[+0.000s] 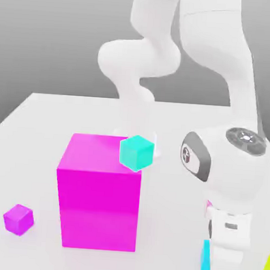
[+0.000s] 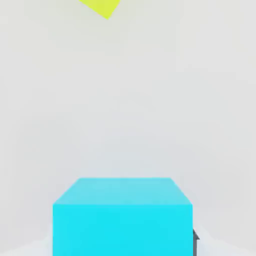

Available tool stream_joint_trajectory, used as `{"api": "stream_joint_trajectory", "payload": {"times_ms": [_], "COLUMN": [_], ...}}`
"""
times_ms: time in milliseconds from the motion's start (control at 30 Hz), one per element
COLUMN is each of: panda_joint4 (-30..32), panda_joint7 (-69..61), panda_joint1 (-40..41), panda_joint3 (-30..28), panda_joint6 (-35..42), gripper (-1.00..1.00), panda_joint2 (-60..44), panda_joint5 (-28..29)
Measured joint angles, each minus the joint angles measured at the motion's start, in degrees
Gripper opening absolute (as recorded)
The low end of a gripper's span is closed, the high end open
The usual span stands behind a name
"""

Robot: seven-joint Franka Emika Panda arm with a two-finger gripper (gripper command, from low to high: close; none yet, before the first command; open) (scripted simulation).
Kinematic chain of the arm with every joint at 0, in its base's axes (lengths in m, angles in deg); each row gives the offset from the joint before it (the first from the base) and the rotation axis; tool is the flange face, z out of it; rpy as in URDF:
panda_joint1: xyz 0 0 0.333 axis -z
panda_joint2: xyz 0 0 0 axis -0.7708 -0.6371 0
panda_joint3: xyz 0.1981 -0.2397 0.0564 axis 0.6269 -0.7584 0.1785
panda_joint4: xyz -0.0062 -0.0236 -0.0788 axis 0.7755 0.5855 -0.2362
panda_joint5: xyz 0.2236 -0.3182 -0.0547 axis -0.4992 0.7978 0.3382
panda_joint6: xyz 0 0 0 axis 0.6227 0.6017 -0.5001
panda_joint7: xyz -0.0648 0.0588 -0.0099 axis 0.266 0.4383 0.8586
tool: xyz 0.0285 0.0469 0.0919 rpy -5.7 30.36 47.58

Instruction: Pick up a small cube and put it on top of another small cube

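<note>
Sky-blue cube (image 1: 206,257) sits mostly hidden behind the tool (image 1: 225,263).

big block (image 1: 98,200) centre; turquoise cube (image 1: 136,153) on top of it, at the right edge; small cube (image 1: 18,219) left

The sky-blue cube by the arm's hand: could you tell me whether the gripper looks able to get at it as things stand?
Probably yes. The hand is already low over the sky-blue cube, which sits on open white table; the yellow object lies well clear of it.
</note>
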Motion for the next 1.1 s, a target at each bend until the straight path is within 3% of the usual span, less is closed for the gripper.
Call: {"api": "stream_joint_trajectory", "payload": {"times_ms": [333,900,1067,1100], "panda_joint4": [2.6,5.3,11.0,11.9], "panda_joint7": [-5.7,-23.5,-25.1,-25.2], "panda_joint1": [2.8,10.5,11.3,11.3], "panda_joint3": [-0.5,-8.6,-10.1,-10.2], "panda_joint6": [16.5,47.1,40.7,39.4], "gripper": [-1.0,-1.0,-1.0,1.0], "panda_joint2": [19.4,52.6,51.9,51.4], "panda_joint5": [-0.7,2.8,3.5,3.6]}}
